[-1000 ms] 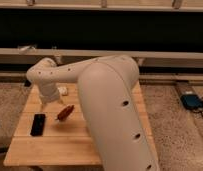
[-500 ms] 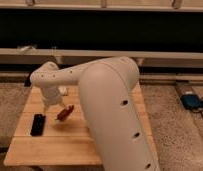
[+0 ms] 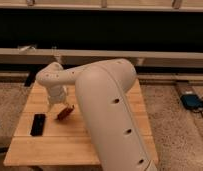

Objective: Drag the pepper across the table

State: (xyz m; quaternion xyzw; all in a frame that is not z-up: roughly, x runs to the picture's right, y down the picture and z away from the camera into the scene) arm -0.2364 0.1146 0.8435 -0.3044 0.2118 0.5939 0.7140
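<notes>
The gripper [image 3: 58, 104] hangs low over the left half of the table [image 3: 55, 148], pointing down at the planks from the end of a short white wrist. The pepper [image 3: 65, 113] lies right below its tip, a small dark red sliver set on a slant, its right end a little farther back than its left. The gripper is not closed on the pepper; it stands wide open. Whether it is resting against the pepper cannot be told from this view. To the left of the pepper and slightly nearer lies a flat black phone [image 3: 38, 124], lengthwise from front to back, apart from both pepper and gripper. The arm [image 3: 111, 112] is a thick white limb that rises from the near right of the scene, crosses the right part of the table and bends left toward the wrist, hiding much of the wood beneath it. Off the table on the right, a small blue object [image 3: 192, 101] sits on the speckled floor [image 3: 175, 132] with a dark cable trailing from it. A long dark recess [image 3: 120, 30] runs along the far side behind the table.
</notes>
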